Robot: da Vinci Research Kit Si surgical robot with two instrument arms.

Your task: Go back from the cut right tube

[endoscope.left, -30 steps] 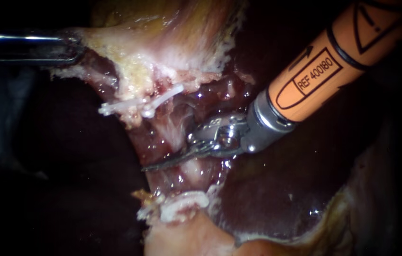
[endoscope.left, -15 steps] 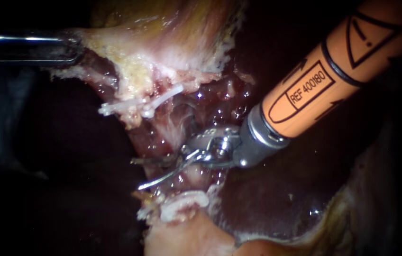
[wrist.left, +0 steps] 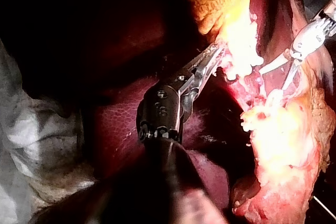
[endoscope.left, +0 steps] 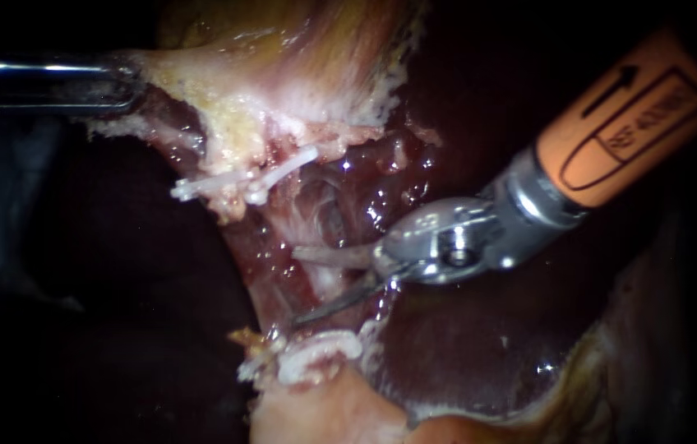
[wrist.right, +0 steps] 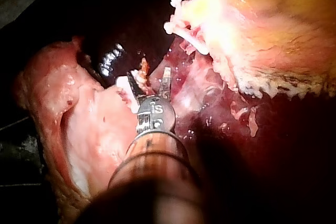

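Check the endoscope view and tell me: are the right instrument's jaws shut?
No, the right instrument's two jaws stand apart with a clear gap, gripping nothing.

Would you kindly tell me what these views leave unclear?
Endoscope view: whether the tube is cut through, behind the right instrument's open blades.
Endoscope view: the right instrument's shaft, cut off by the upper right edge.
Left wrist view: the tissue ahead of the left instrument, washed out by glare.
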